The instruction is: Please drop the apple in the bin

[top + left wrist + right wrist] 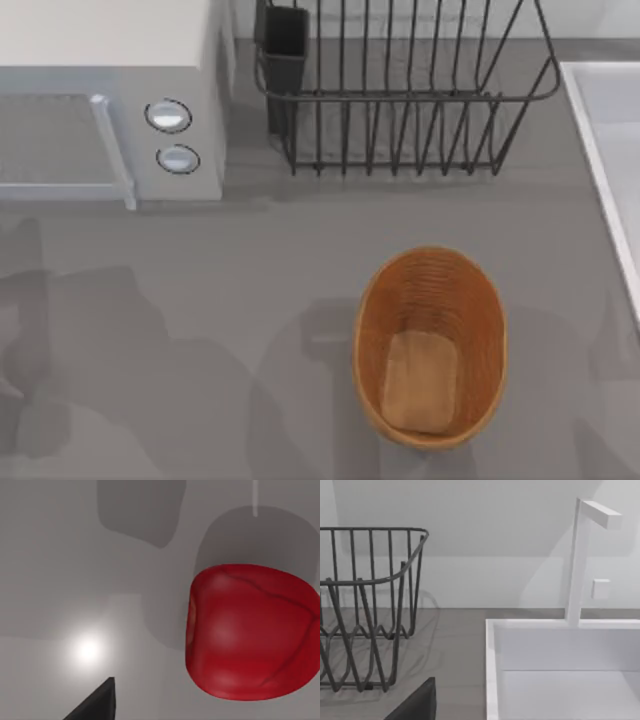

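The apple [252,632], glossy and red, sits very close in the left wrist view against the grey tabletop, with its shadow just behind it. A black part of my left gripper [95,705] pokes in at the frame's edge, beside the apple and apart from it. The bin [430,345], an oval orange-brown woven basket with a tan bottom, stands empty at the front right of the table in the top view. A black part of my right gripper [417,705] shows in the right wrist view, facing the sink and the rack.
A black wire dish rack [400,90] stands at the back centre, also seen as the rack [365,605]. A microwave [110,100] fills the back left. A white sink [610,170] runs along the right edge, with its faucet [580,560].
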You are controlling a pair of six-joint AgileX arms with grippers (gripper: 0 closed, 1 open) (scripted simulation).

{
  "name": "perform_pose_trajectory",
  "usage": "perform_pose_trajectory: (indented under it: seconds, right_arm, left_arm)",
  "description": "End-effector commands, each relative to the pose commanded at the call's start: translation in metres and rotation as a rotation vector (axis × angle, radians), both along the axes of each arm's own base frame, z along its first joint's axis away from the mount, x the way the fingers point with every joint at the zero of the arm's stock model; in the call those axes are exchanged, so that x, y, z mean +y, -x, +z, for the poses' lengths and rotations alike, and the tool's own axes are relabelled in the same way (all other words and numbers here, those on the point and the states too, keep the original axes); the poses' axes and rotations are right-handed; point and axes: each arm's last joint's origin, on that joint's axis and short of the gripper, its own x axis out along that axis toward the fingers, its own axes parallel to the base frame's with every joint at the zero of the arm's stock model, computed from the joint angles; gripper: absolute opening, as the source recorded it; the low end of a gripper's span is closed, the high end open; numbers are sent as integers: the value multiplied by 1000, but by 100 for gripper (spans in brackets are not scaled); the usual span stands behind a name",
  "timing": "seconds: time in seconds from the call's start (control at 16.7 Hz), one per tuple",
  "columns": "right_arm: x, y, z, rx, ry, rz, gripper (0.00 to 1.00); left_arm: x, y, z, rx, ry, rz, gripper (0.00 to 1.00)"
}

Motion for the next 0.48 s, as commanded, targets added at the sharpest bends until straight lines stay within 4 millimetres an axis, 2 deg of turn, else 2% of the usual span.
perform_pose_trajectory:
  seconds: [0.24,0.48]
  right_arm:
    - [0,0,0,0,0,0,100]
    - [0,0,0,0,0,0,100]
  left_arm:
    - [-2,0,-1,-1,-1,-3,100]
    - [-3,-2,-30,0,0,0,100]
